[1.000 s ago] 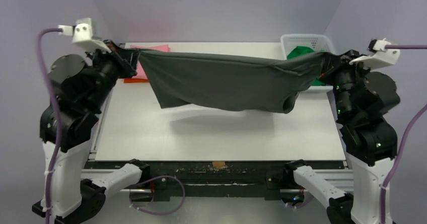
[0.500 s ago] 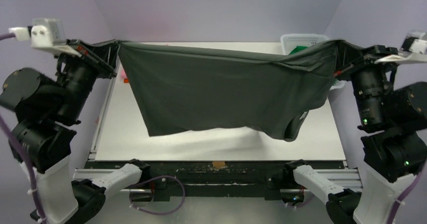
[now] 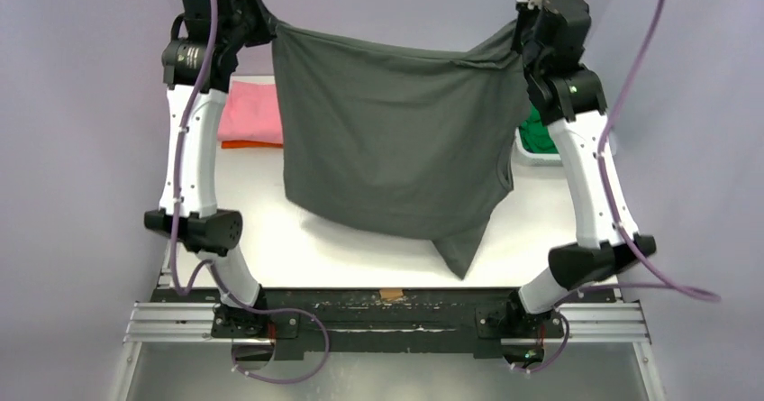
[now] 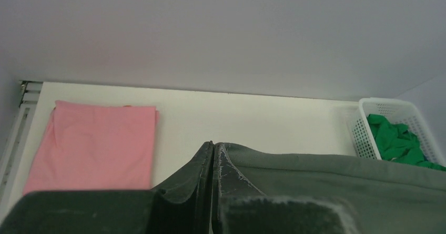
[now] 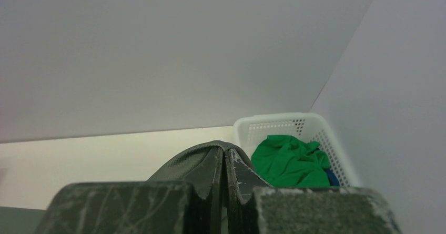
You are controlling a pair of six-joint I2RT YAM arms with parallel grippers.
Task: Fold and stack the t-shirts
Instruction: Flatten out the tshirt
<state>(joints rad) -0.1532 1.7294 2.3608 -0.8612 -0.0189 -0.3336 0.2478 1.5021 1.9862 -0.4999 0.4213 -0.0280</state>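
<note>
Grey shirt (image 3: pixel 396 149) is held up, spread between left claw (image 4: pixel 213 150) and right claw (image 5: pixel 224 155), each clamped on a top corner; it hangs over the counter (image 3: pixel 252 230). Lowering should be even, cloth kept taut. Closed jaws are seen only in wrist views; full drape only from above.

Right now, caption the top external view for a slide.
The left gripper and right gripper hold a charcoal-grey t-shirt spread high over the table; folded pink t-shirt lies at left.
</note>
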